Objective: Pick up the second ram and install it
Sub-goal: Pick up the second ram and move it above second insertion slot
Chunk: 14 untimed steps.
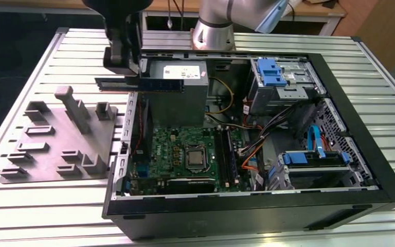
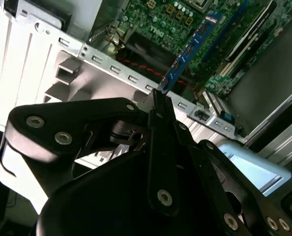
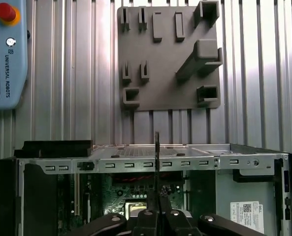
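Your claw [image 1: 130, 72] is clamped shut on the second ram [image 1: 160, 85] and holds it in the air above the open computer case [image 1: 362, 103], over the case wall on the exterior view's left. In the exterior view the stick lies level. Its long axis runs from that view's left to its right, with one end out over the bench [image 1: 19, 206] side and the other in front of the power supply [image 1: 177, 103].

In the second wrist view the ram [image 2: 187, 49] reaches out from the closed claw [image 2: 158, 96], chips showing, with the green motherboard [image 2: 155, 19] beyond it. In the first wrist view you see the ram [image 3: 157, 157] edge-on, a thin line rising from the claw [image 3: 157, 196] across the case rim. The grey fixture tray [image 3: 168, 54] lies on the bench just beside the case.
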Motion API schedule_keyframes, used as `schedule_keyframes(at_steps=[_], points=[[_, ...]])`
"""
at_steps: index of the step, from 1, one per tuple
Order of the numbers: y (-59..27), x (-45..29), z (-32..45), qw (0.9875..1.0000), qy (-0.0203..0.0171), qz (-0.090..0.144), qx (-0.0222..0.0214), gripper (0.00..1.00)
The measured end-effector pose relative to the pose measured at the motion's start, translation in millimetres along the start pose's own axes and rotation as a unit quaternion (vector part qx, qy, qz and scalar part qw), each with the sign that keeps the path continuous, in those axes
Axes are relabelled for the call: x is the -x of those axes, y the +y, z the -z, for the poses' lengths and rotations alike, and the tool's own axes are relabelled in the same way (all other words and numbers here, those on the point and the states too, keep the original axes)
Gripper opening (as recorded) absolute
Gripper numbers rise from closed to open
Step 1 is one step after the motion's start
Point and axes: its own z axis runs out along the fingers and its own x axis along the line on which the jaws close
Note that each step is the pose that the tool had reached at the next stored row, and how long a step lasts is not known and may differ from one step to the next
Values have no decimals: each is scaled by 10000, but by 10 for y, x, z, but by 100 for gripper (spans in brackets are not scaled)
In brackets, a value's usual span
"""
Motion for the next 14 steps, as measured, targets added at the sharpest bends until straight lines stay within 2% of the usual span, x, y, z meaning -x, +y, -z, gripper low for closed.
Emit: schedule_keyframes(at_steps=[14], points=[[-381,11,16,10000,0,0,0,12]])
